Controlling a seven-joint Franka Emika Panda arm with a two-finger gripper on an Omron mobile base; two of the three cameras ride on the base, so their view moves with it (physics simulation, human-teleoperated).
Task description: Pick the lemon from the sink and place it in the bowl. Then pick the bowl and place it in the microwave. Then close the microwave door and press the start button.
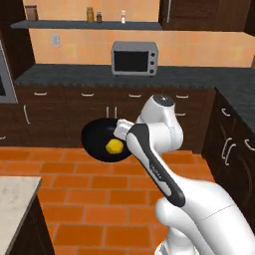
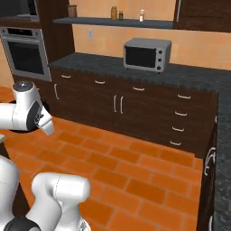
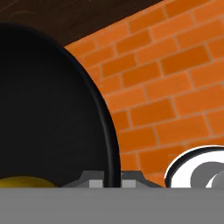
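The white Franka arm holds a wide, round, glossy black bowl [image 1: 102, 142] in the air above the orange brick-tiled floor [image 1: 99, 199], in front of a run of dark wood cabinets [image 1: 74, 112]. The two-finger gripper [image 1: 121, 130] is clamped narrowly on the bowl's right rim; in the hand view the dark rim [image 3: 107, 144] runs down between the grey finger tips [image 3: 92, 179]. A small, roundish, bright yellow lemon [image 1: 115, 146] lies inside the bowl, toward its right side, near the gripped edge. In the hand view a sliver of the lemon [image 3: 26, 181] shows at the bottom of the bowl's black interior. On the dark speckled countertop [image 1: 199, 77] behind stands a small silver toaster-like oven [image 1: 135, 58], well apart from the bowl. A steel wall oven with a window [image 2: 26, 53] sits at the left of the right base view.
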